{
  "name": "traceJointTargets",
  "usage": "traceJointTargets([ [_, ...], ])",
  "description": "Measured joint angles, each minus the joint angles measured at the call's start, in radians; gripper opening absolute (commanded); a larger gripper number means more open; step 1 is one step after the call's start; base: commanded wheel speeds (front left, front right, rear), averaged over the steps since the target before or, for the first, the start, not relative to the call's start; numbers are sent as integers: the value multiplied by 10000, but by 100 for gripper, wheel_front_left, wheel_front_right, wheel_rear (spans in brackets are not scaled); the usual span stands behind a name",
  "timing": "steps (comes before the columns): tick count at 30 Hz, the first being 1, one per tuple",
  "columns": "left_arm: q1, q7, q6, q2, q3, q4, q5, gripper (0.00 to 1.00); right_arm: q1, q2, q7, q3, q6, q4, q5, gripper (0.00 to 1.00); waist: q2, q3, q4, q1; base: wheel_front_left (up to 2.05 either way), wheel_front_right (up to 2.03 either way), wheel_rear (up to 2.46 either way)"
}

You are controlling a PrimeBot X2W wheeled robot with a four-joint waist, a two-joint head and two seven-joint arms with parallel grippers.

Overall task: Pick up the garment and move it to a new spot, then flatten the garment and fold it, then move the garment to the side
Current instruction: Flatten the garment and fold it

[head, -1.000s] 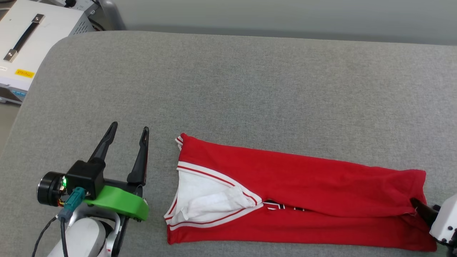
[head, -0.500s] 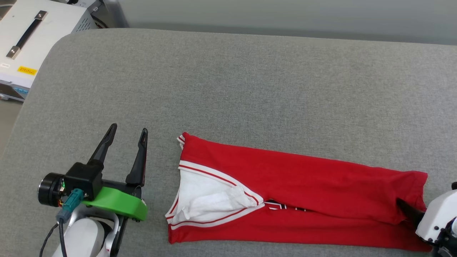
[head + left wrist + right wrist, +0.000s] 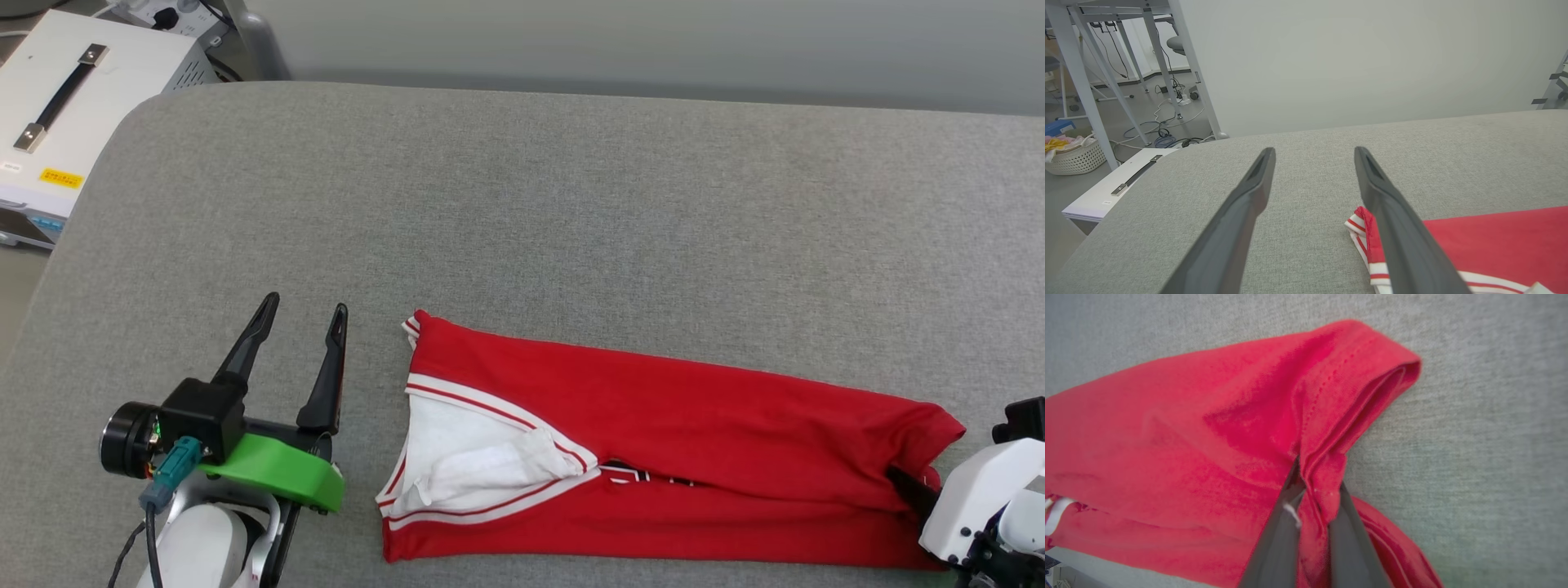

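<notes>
Right gripper (image 3: 1318, 486) just clamped onto the garment (image 3: 1208, 428) hem bunched at its tips, ready to lift; left gripper (image 3: 304, 304) gapes wide, empty.

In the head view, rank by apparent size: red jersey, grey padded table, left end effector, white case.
Grey padded table; red jersey; then left end effector and white case, which look alike, the end effector being nearer the camera.
</notes>
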Motion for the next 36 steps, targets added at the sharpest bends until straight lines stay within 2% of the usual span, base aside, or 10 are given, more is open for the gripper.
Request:
traceJointTargets([
  [9, 123, 0, -249, -205, 316, 125, 153, 100, -12, -617, -642, -15, 29, 163, 111, 0, 0, -135, -32, 0, 0, 0, 0],
  [16, 173, -2, -424, -359, 368, 245, 341, 100, -87, -1735, -1181, -792, 25, 660, -268, 0, 0, -242, -66, 0, 0, 0, 0],
  [20, 225, -2, -458, -405, 391, 309, 424, 100, -94, -1985, -1352, -1062, 25, 788, -297, 0, 0, -359, -78, 0, 0, 0, 0],
  [25, 337, -2, -537, -548, 389, 360, 472, 100, 6, -1946, -1400, -1118, 23, 564, -257, 0, 1, -582, -79, 0, 0, 0, 0],
  [28, 562, 0, -591, -681, 337, 539, 481, 100, 790, -1651, -1225, -961, 13, -470, -188, 0, 1, -1023, -34, 0, 0, 0, 0],
  [36, 726, -2, -639, -901, 309, 587, 479, 100, 1660, -800, -107, -610, 13, -2451, -113, 0, 0, -1428, 147, 0, 0, 0, 0],
])
